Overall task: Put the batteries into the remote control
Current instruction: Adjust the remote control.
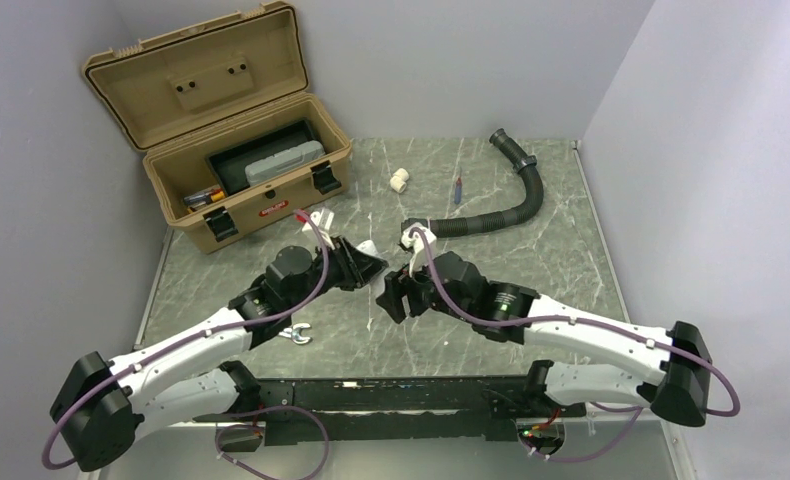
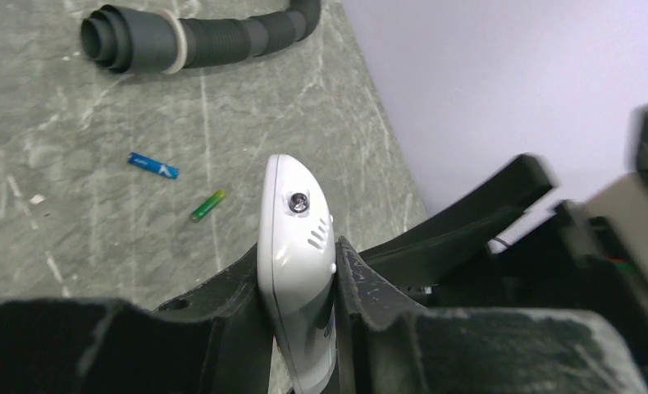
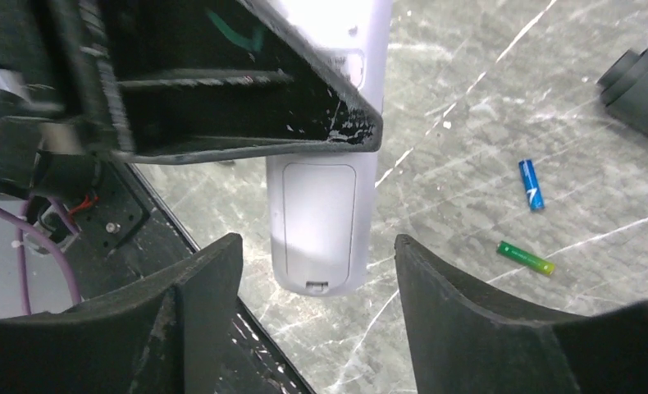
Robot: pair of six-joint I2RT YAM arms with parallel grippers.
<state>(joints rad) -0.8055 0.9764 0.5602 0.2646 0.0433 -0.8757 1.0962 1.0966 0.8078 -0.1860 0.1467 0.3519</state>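
Left end effector [image 2: 298,264] clamping remote control [image 2: 292,217], blue battery [image 2: 152,166], green battery [image 2: 208,205] beyond

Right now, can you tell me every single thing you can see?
remote control: one, white, gripped in the left hand
blue battery: one, blue, lying loose on the table
green battery: one, green, on the table near the blue one, not touching it
hose: one, black and ribbed, far right part of the table
pipe fitting: one, white, far middle of the table
stick: one, red and blue, left of the hose
toolbox: one, tan, lid open, far left corner
small metal tool: one, silver, by the left arm
table: one, grey marbled
left hand: one, black, shut on the remote control
right hand: one, black, open, facing the remote control's back
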